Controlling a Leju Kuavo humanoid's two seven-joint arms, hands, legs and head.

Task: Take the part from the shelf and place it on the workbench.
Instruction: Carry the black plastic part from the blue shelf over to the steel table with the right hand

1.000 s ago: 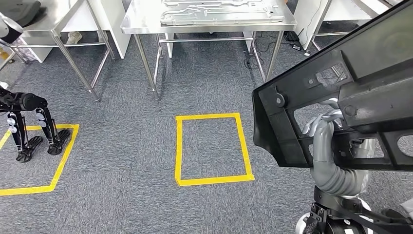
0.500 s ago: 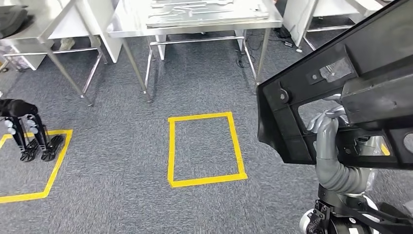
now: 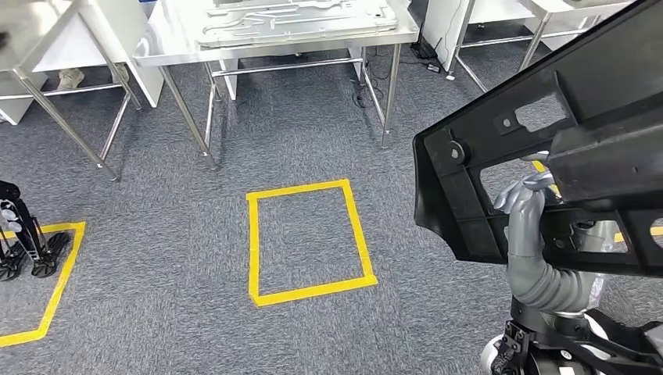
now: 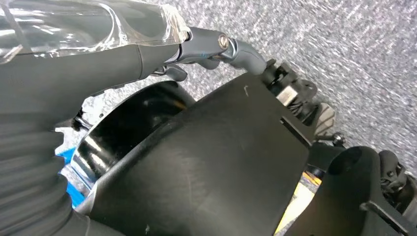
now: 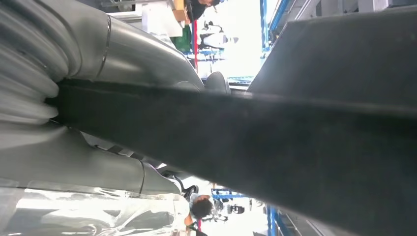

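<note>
A large black moulded part (image 3: 594,117) with cut-outs takes up the right side of the head view, held up off the floor. My right hand (image 3: 525,215) grips it from below, fingers hooked through one of its openings. In the right wrist view the part's dark edge (image 5: 295,137) runs across the picture, with my right hand (image 5: 98,54) closed around it. The steel workbench (image 3: 156,48) stands at the far side, with a flat metal panel (image 3: 297,16) lying on it. My left hand (image 4: 98,54) hangs beside my body and holds nothing, a dark finger (image 4: 231,46) stretched out.
A yellow tape rectangle (image 3: 254,242) marks the grey carpet in front of the workbench. A second taped area (image 3: 59,273) at the left holds a black two-legged robot. More steel tables stand at the far left (image 3: 47,109) and far right (image 3: 500,35).
The whole picture has shifted left, so the camera has turned. The black part stays in my right hand in the same place relative to me.
</note>
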